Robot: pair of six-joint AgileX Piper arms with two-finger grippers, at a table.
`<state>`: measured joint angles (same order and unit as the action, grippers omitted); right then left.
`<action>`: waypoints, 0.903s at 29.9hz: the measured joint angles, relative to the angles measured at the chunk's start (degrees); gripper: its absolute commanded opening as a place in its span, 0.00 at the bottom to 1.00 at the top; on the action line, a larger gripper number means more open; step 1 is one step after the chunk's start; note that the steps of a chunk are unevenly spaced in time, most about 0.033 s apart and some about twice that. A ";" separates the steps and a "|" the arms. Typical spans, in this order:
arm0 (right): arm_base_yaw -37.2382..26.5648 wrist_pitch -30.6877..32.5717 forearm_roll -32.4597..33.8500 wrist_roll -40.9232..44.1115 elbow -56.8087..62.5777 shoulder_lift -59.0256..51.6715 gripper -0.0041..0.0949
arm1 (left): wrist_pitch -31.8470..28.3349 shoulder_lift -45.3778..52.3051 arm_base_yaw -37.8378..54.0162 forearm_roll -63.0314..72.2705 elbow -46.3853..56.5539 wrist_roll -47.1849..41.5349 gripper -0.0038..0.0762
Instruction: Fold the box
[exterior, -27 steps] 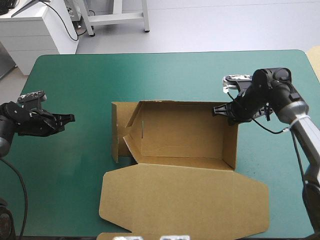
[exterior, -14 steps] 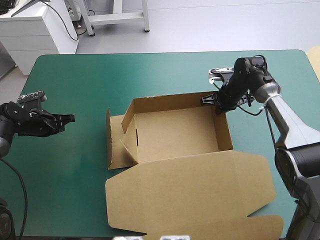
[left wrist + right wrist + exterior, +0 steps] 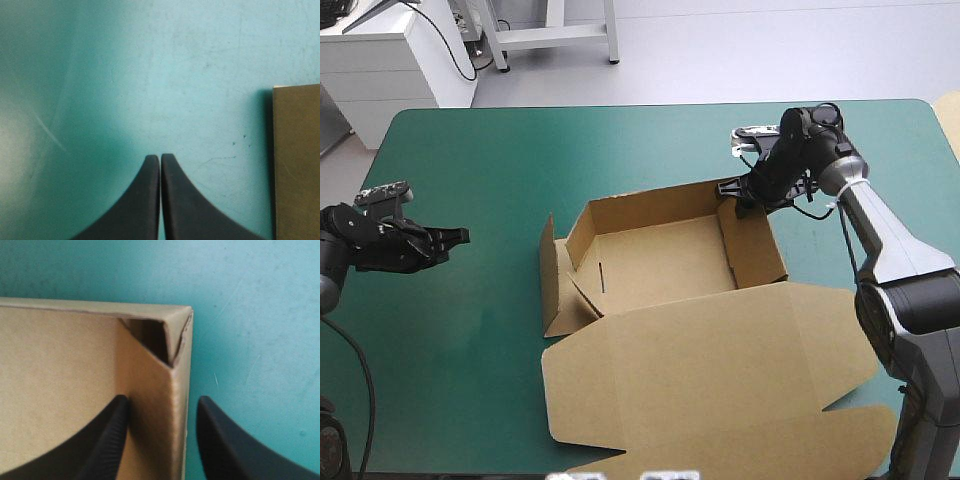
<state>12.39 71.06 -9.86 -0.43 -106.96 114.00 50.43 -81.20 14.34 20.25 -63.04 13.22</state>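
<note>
Brown and cut from a single sheet of board, the box [image 3: 660,265] sits as an open tray near the middle of the table's teal-green cover [image 3: 470,150]. It is slightly skewed to the table's edges, and its broad lid [image 3: 710,370] lies flat toward the near edge. The right gripper [image 3: 738,195], with two broad black fin-shaped fingers, is at the tray's far right corner. Its fingers are spread astride a raised wall [image 3: 155,415] there, one inside the tray against the board, the other outside over the cover. The left gripper [image 3: 460,236] hovers near the table's left edge, well apart from the box, with its fingers pressed together in a point.
</note>
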 measured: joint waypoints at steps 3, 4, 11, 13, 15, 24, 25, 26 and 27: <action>0.00 0.00 0.00 1.28 -1.86 0.00 0.82 | -0.05 0.00 0.00 0.00 0.00 0.00 0.04; 0.00 -0.06 0.00 1.62 -2.43 -0.06 0.82 | -0.07 0.00 0.00 0.00 0.00 0.00 0.04; 0.00 -0.12 0.00 2.66 -1.78 -6.92 0.82 | -0.12 0.00 0.00 0.00 0.00 0.00 0.04; 0.00 -0.12 0.00 2.73 0.84 -9.94 0.82 | -0.12 0.00 0.00 0.00 0.00 0.00 0.04; 0.00 0.01 0.10 2.73 3.79 -12.38 0.82 | -0.12 0.00 0.00 0.06 0.00 0.00 0.04; 0.92 0.06 3.82 2.73 13.03 -11.13 0.82 | -0.12 0.00 0.00 0.42 0.00 0.00 0.04; 1.40 -0.07 4.72 2.73 13.16 -10.24 0.82 | -0.12 0.00 0.00 0.42 0.00 0.00 0.04; 1.91 -0.14 5.58 2.73 13.21 -9.39 0.82 | -0.12 0.00 0.00 0.42 0.00 0.00 0.04; 2.42 -0.26 6.35 2.73 13.28 -8.71 0.82 | -0.12 0.00 0.00 0.42 0.00 0.00 0.04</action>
<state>14.81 70.80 -3.52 2.30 -93.69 105.29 50.31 -81.20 14.34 20.67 -63.04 13.22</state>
